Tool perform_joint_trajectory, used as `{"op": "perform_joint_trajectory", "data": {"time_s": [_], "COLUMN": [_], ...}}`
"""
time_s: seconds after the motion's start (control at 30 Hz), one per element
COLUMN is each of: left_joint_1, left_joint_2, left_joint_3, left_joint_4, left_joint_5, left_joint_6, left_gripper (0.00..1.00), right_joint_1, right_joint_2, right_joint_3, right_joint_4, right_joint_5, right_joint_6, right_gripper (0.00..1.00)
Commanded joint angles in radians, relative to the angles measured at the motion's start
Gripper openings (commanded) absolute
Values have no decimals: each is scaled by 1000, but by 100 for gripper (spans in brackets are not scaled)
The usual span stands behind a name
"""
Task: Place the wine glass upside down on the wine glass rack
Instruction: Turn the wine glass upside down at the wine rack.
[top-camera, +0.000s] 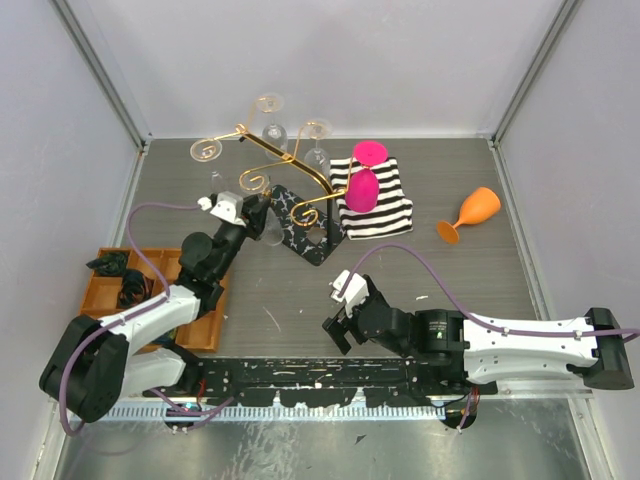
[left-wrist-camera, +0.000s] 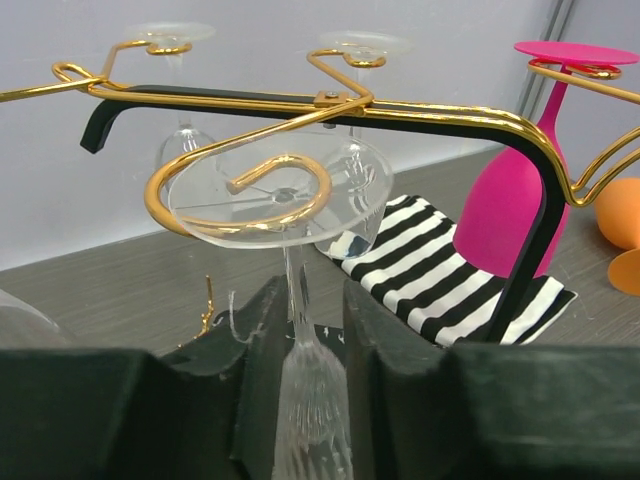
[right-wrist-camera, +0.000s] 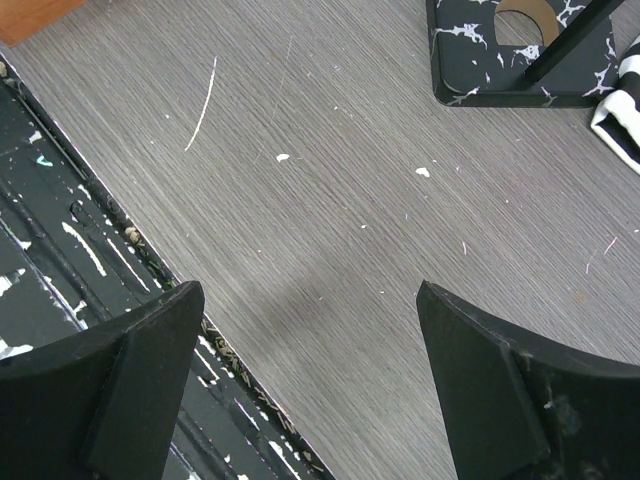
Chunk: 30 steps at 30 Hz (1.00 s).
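A clear wine glass (left-wrist-camera: 270, 205) hangs upside down, its round foot resting on a gold scroll hook of the wine glass rack (left-wrist-camera: 340, 103). The stem drops between the fingers of my left gripper (left-wrist-camera: 308, 292), which stand slightly apart with a small gap on each side of the stem. The top of the bowl shows lower down between them. From above, the left gripper (top-camera: 262, 215) is at the rack's (top-camera: 285, 165) near left hook, by the marbled black base (top-camera: 305, 238). My right gripper (top-camera: 338, 312) hovers open and empty over bare table (right-wrist-camera: 330, 230).
Three more clear glasses (left-wrist-camera: 355, 150) and a pink glass (left-wrist-camera: 505, 200) hang on the rack. Behind it lies a black-and-white striped cloth (top-camera: 385, 205). An orange glass (top-camera: 470, 213) lies on its side at the right. An orange tray (top-camera: 110, 290) sits at the left.
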Motion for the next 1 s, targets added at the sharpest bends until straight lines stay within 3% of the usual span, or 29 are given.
{"op": "perform_joint_trajectory", "data": {"time_s": [0.0, 0.37, 0.47, 0.67, 0.97], "left_joint_1": [-2, -2, -2, -2, -2], "left_joint_2": [-3, -77, -148, -340, -691], "left_joint_3": [24, -2, -15, -75, -75], "left_joint_4": [5, -58, -145, -364, -836], "left_joint_5": [-13, -45, -26, -7, -142], "left_joint_6": [13, -27, -74, -188, -334], "left_gripper": [39, 54, 64, 73, 81], "right_joint_1": [5, 5, 5, -6, -356], "right_joint_2": [-25, -81, -85, -43, -61], "right_joint_3": [8, -6, -9, 4, -53], "right_joint_4": [34, 25, 25, 52, 103], "right_joint_5": [13, 73, 97, 155, -78], "right_joint_6": [11, 29, 38, 60, 160], "right_gripper": [94, 94, 94, 94, 95]}}
